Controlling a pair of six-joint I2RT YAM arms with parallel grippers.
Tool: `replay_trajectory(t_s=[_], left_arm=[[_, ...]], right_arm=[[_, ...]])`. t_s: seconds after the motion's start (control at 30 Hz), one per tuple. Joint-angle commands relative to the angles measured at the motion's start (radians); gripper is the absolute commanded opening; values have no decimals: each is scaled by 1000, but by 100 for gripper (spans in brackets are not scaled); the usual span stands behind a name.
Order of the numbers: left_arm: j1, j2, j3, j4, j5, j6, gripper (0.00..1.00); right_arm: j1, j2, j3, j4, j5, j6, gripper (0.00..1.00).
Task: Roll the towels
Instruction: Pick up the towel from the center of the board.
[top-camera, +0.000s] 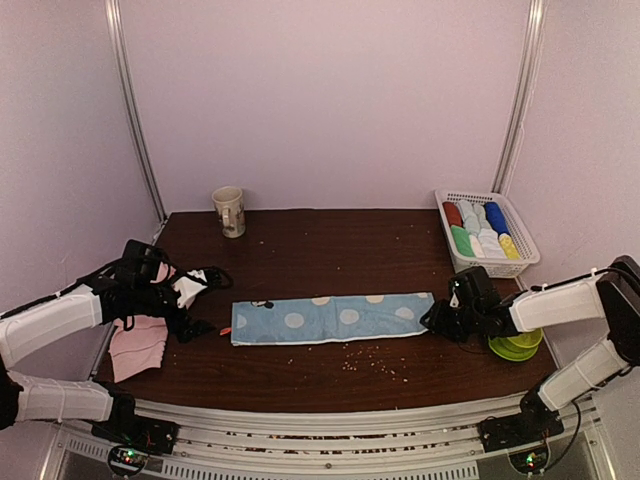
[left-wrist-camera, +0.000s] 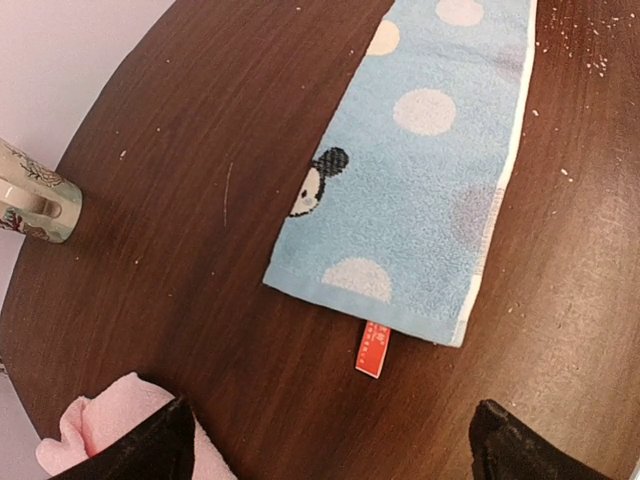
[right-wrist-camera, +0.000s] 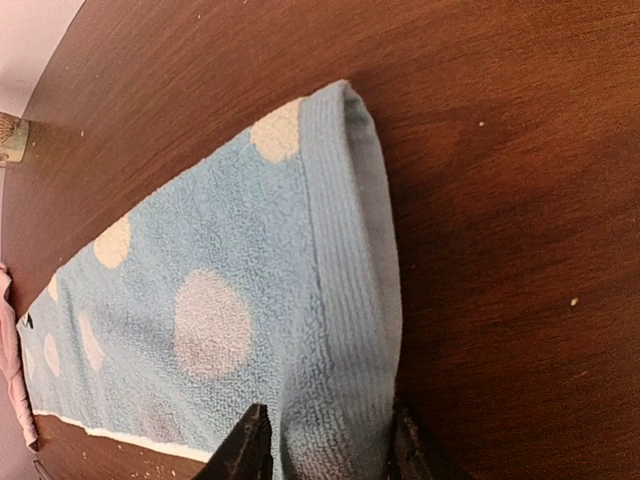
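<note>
**Towel laid out on the table.** A light blue terry towel with white dots lies flat as a long folded strip across the middle of the dark brown wooden table. The right tool is at the strip's right end, its two fingers part open around the raised hem. The left tool hangs spread wide and empty above bare wood, just off the strip's left end. A crumpled pale pink towel lies beside it at the table's left edge. A patterned ceramic mug stands rear left and a white slatted plastic basket rear right.
</note>
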Motion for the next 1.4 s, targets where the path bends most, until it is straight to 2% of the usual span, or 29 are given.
replay_trajectory(t_s=[0.0, 0.2, 0.57, 0.87, 1.03, 1.13, 1.27, 1.37], left_arm=[[2, 0, -10, 47, 16, -13, 98], [2, 1, -15, 51, 14, -11, 98], [2, -3, -18, 52, 15, -12, 98], [3, -7, -22, 52, 14, -8, 98], [2, -14, -23, 53, 14, -8, 98], [2, -17, -24, 53, 15, -10, 98], [3, -18, -26, 52, 17, -10, 98], [2, -19, -23, 51, 17, -9, 98]], right_arm=[[-3, 13, -36, -137, 106, 44, 41], [-4, -44, -75, -55, 70, 93, 55], [-15, 72, -27, -90, 152, 64, 56], [-42, 127, 4, -95, 144, 16, 55], [-60, 165, 4, -72, 67, -28, 47], [-63, 154, -16, -57, 25, -29, 33], [-68, 116, -33, -61, 6, -35, 26], [-72, 94, -34, -64, -5, -37, 16]])
